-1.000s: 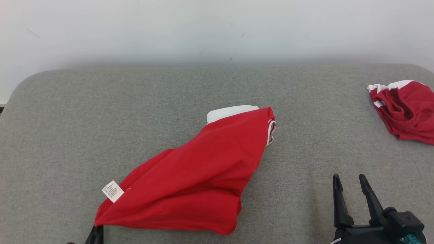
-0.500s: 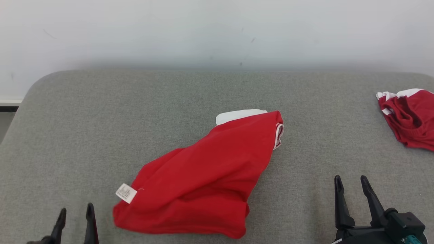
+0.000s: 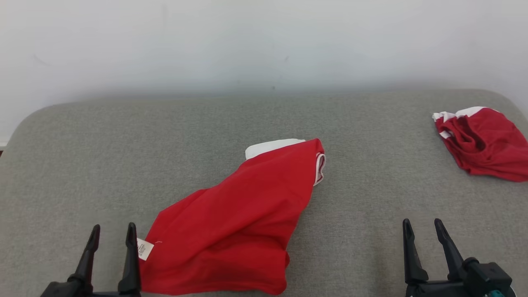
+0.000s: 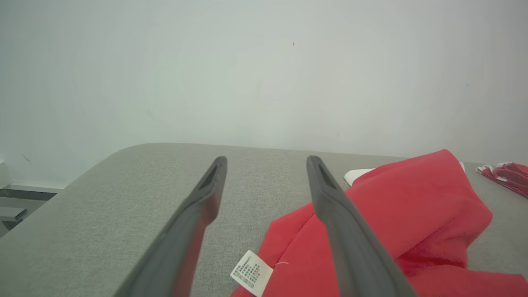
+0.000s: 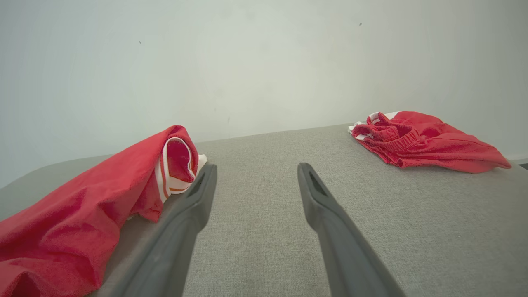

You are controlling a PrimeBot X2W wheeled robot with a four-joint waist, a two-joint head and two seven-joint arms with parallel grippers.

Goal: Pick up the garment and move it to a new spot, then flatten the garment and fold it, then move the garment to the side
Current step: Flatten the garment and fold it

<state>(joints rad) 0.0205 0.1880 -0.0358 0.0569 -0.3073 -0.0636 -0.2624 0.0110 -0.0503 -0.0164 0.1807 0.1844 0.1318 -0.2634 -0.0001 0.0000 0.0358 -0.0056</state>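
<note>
the red garment (image 3: 239, 222) lies crumpled on the counter (image 3: 82, 165), and looks soft, light and limp. the left gripper (image 3: 114, 226) gapes empty just beside its white label (image 3: 144, 249). the right gripper (image 3: 421, 221), equally wide and empty, sits well apart from that label. pinch the hem corner near the label.

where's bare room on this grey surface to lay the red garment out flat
Widest bare patch: the left of the grey surface, from its rounded edge to the red garment. Another lies between that garment and the second red garment at far right. The near middle is crowded.
</note>
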